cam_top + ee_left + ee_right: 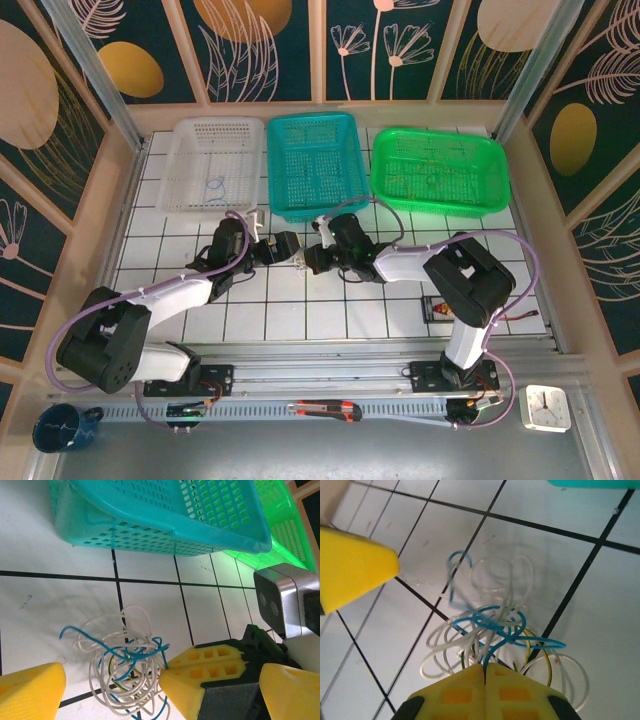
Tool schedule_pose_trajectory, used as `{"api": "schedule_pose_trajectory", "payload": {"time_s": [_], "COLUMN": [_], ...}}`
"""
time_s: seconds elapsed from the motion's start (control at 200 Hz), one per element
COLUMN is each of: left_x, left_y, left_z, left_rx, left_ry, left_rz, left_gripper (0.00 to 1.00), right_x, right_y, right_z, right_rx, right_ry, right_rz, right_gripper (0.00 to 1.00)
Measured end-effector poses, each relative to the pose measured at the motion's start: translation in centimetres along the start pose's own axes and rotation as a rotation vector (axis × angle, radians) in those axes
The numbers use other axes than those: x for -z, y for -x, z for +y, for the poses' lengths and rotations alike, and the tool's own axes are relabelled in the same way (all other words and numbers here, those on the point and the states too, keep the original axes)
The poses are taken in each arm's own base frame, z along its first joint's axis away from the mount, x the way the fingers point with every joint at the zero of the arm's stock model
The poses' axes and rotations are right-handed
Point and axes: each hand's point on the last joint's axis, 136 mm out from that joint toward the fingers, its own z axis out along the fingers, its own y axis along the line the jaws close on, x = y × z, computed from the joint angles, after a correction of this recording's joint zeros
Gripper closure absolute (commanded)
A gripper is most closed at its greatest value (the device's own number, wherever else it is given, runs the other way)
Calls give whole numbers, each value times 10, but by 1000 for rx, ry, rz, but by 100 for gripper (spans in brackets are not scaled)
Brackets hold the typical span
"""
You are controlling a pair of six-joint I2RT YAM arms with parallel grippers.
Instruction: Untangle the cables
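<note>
The cables (120,665) are a small tangle of thin white, blue and yellow-green wires lying on the white gridded table (60,615). In the top view the cables (299,262) sit between the two grippers at the table's middle. My right gripper (484,669) is shut, and a blue strand of the cables (495,630) runs into the seam of its yellow fingers. My left gripper (163,680) is open wide, its fingers (30,692) straddling the tangle and the right gripper (168,669). From above, the left gripper (292,249) and right gripper (308,262) almost meet.
Three baskets stand at the back: white (172,170) with a thin blue wire (215,185) in it, teal (272,165) and green (440,207). The teal basket's wall (125,530) is close behind the tangle. A small card (437,308) lies by the right arm.
</note>
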Motion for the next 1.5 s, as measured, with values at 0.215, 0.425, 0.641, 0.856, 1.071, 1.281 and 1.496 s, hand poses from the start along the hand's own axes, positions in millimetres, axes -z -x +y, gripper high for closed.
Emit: {"api": "schedule_pose_trajectory", "payload": {"time_s": [0.215,0.425,0.641,0.856,1.071,1.281,1.496], "left_x": [0,6,7,4,-1,-3,-3], "left_y": [-2,-14,-26,-34,-42,-44,-45], "left_z": [1,8,8,-6,-4,-3,-4], "left_rx": [-1,14,19,-3,-7,-6,-9], "left_ry": [-4,-8,-19,-56,-50,-48,-50], "left_rz": [1,4,19,30,53,57,60], "left_gripper": [1,1,1,1,1,1,1], "right_x": [18,44,67,75,80,83,84], "right_y": [-19,-8,4,6,7,8,6], "right_z": [-2,13,27,29,33,35,36], "right_rx": [-23,-24,-13,-16,-21,-22,-21], "right_ry": [0,24,39,33,30,31,26], "right_rz": [11,-48,-108,-118,-127,-132,-126], "right_gripper": [100,100,100,100,100,100,100]}}
